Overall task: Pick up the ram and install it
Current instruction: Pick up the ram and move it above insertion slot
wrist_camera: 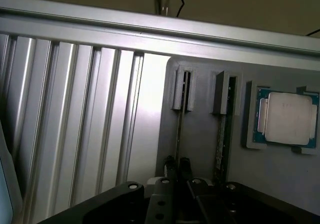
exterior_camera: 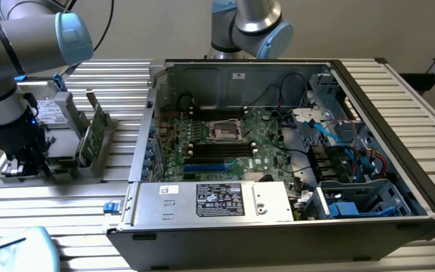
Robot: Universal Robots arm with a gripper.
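At the gripper (wrist_camera: 177,168) tip line, the ram (wrist_camera: 179,134) is seen edge-on, seated in a grey holder (wrist_camera: 178,89) on the fixture plate (wrist_camera: 200,126) (not in the PC case (exterior_camera: 278,249)). Grip state can't be told. A second stick (wrist_camera: 223,136) is held just beside the tool's line. The processor chip (wrist_camera: 287,119) is parked further out on that same side.

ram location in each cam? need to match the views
Exterior view: the ram stands on edge in a grey holder on the slatted table, to the exterior view's left of the open computer case.
Wrist view: the ram is seen edge-on in a grey slot, beside the square processor chip.
Shared landmark: the slatted table, next to the holder in both views.
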